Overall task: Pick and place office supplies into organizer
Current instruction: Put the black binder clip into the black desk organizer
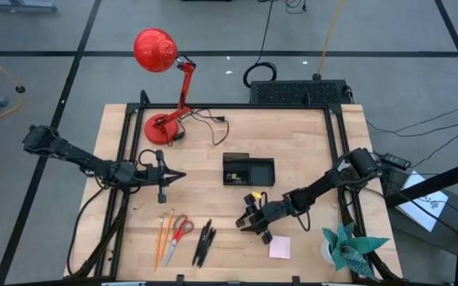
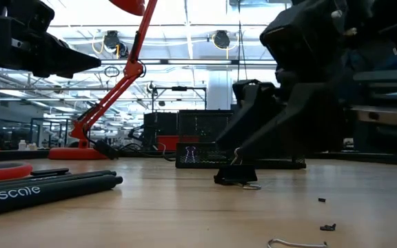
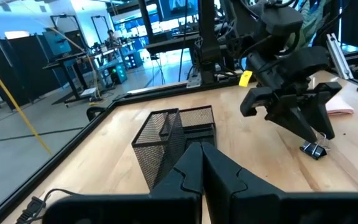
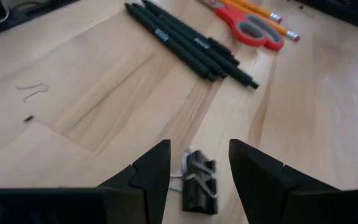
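Right gripper: the right gripper [image 4: 194,177] hangs low over the bench at about 5 o'clock from the table's centre, jaws parted and holding nothing, a black binder clip [image 4: 199,182] lying on the wood in the gap between its fingers [image 4: 149,171].
Step in hand: by my reading, the pick of that clip (nothing lifted yet).
Doing it well: I would settle straight down so both pads meet the clip's flat sides, keeping the wire handles clear, then close and lift cleanly.
Left gripper: the left gripper [image 1: 173,176] waits at 9 o'clock, fingers pressed together and empty.
Organizer: the organizer [image 1: 248,170], a black mesh tray, sits near the table's centre, at 12 o'clock from the clip and apart from it.
Other supplies: black pens [image 4: 188,42], red-handled scissors [image 4: 248,26] and orange pencils [image 4: 261,10] lie at 7 o'clock; a pink sticky-note pad [image 1: 280,248] rests just beside the right gripper.
Open room: bare wood runs between clip and tray; the near edge is close behind the pad, and the teal paper plant [image 1: 351,248] crowds 4 o'clock.
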Tool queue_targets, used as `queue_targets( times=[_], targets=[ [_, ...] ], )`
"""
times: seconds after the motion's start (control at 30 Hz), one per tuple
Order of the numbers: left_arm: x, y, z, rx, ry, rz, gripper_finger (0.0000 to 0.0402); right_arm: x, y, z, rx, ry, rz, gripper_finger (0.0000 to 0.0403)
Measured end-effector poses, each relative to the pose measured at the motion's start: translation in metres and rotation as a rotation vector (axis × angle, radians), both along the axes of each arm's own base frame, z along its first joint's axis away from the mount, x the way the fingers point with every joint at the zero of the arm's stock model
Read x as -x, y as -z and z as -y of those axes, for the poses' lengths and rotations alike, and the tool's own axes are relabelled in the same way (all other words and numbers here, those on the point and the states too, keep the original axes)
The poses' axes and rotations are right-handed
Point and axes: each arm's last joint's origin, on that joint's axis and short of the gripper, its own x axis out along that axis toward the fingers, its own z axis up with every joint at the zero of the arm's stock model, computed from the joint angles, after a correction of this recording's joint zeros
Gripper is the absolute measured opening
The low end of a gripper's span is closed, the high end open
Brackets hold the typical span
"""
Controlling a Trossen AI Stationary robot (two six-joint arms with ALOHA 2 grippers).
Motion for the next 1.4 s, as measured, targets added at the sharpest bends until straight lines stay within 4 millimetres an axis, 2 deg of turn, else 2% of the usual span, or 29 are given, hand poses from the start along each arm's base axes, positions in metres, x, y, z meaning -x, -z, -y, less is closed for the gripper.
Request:
queue_targets(
  times=[0.2,0.33,0.57,0.73,0.87,1.1,1.27,1.4],
  targets=[
    [0.000,0.001,0.000,-0.002,0.000,-0.007,0.0005,0.000,0.001,0.001,0.002,0.003,-0.010,0.0145],
    [0.000,0.001,0.000,-0.002,0.001,-0.011,0.0005,0.000,0.002,0.002,0.005,0.007,-0.019,0.0107],
    [0.000,0.001,0.000,-0.003,0.001,-0.014,0.0005,0.000,0.001,0.002,0.017,-0.001,-0.013,0.0012],
    [0.000,0.003,0.000,-0.008,0.002,-0.028,0.0005,-0.001,-0.002,0.004,0.029,-0.004,0.003,0.0008],
    [0.000,0.003,0.000,-0.007,0.002,-0.034,0.0005,-0.001,-0.022,0.008,0.029,0.003,0.046,0.0003],
    [0.000,0.003,0.000,-0.008,0.002,-0.033,0.0005,0.007,-0.075,0.023,-0.004,0.043,0.133,0.0003],
    [0.000,0.003,0.000,-0.008,0.002,-0.033,0.0005,0.012,-0.108,0.049,-0.021,0.150,0.209,0.0002],
    [0.000,0.003,0.000,-0.013,0.003,-0.034,0.0005,0.009,-0.118,0.078,-0.011,0.254,0.252,0.0002]
  ],
)
